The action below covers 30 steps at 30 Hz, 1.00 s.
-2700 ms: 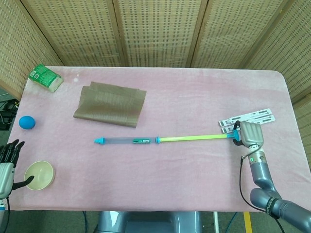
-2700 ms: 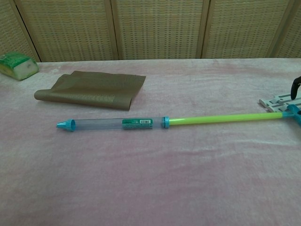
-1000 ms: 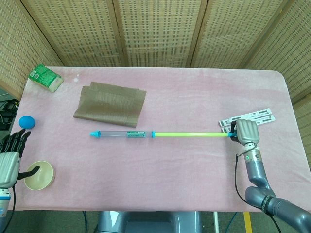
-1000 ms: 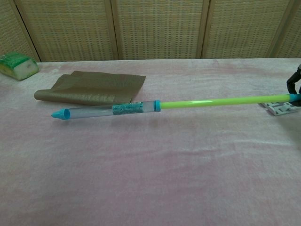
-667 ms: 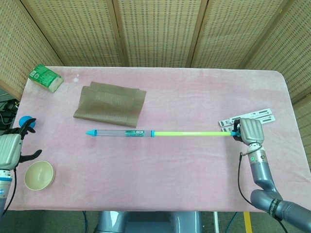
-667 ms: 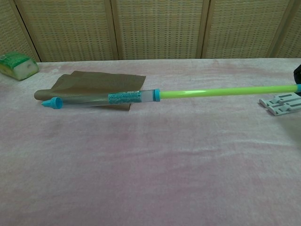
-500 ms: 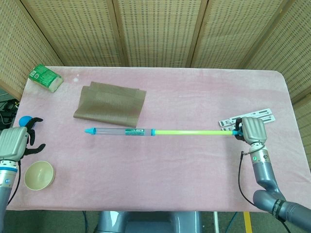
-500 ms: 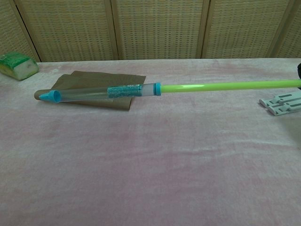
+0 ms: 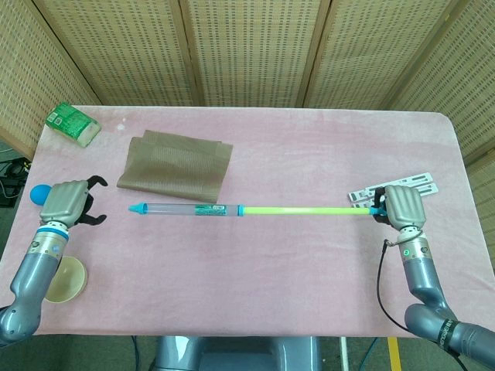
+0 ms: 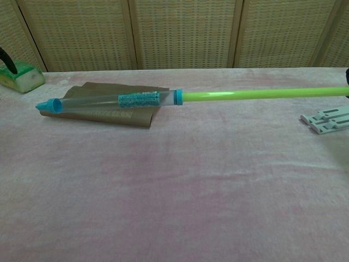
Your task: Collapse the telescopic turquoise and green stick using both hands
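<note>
— Turquoise and green, that stick (image 9: 232, 209): where does it sit?

— It stretches level across the middle of the pink table (image 9: 271, 154), fully extended. The clear barrel with the turquoise tip points to the robot's left, and the thin green rod runs toward its right. In the chest view the stick (image 10: 180, 97) crosses in front of the brown cloth (image 10: 103, 103), tip raised off the pink cover.

— Who has hold of it?

— The right hand (image 9: 402, 207). Its fingers are curled tight around the turquoise end cap at the far right end of the green rod. That end sits just beside the white plastic strips (image 9: 402, 188) lying on the table.

— And the left hand?

— The left hand (image 9: 66, 202) is near the turquoise tip but apart from it, with a clear gap of pink cover between them. Its dark fingertips are spread apart and hold nothing. In the chest view only a dark sliver shows at the left edge, so the head view tells more.

— What else lies about?

— A blue ball (image 9: 37, 193) just left of the left hand, at the table's edge. A cream bowl (image 9: 66, 280) below the left forearm, near the front-left corner. A green packet (image 9: 72, 124) in the far-left corner, and the brown cloth (image 9: 175, 166) folded just behind the barrel. Woven panels stand behind the table.
</note>
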{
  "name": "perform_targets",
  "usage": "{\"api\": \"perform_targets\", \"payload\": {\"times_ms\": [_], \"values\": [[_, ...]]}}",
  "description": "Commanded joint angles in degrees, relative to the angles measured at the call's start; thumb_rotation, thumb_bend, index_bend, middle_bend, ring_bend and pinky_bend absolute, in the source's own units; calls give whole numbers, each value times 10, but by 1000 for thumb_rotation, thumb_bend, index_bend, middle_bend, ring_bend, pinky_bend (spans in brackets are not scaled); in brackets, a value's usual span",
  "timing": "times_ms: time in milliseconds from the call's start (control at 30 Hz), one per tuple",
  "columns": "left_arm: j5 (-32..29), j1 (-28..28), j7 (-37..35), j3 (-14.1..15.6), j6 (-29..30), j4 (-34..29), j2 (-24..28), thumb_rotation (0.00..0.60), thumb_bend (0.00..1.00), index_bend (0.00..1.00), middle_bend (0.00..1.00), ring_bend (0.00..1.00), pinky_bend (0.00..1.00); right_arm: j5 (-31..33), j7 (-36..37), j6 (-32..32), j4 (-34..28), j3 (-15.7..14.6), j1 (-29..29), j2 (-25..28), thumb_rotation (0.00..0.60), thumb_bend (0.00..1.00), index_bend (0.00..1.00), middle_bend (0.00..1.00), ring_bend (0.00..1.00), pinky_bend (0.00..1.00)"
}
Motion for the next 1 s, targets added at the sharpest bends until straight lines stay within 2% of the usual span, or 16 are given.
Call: {"api": "perform_targets", "payload": {"times_ms": [33, 467, 733, 1000], "values": [[-33, -37, 30, 4, -8, 14, -25, 600, 226, 290, 912, 796, 718, 1, 1, 1, -5, -2, 0, 2, 600, 599, 832, 1000, 1000, 718], [-88, -116, 68, 21, -1, -11, -58, 600, 226, 304, 912, 796, 718, 7, 5, -3, -5, -12, 6, 5, 600, 599, 832, 1000, 1000, 718], [-92, -133, 82, 47, 18, -33, -59, 600, 226, 344, 912, 797, 718, 13, 7, -3, -1, -14, 8, 6, 600, 598, 832, 1000, 1000, 720], [-89, -142, 79, 58, 37, -30, -77, 600, 226, 362, 912, 796, 718, 15, 7, 0, -8, -16, 10, 8, 600, 598, 832, 1000, 1000, 720]]}}
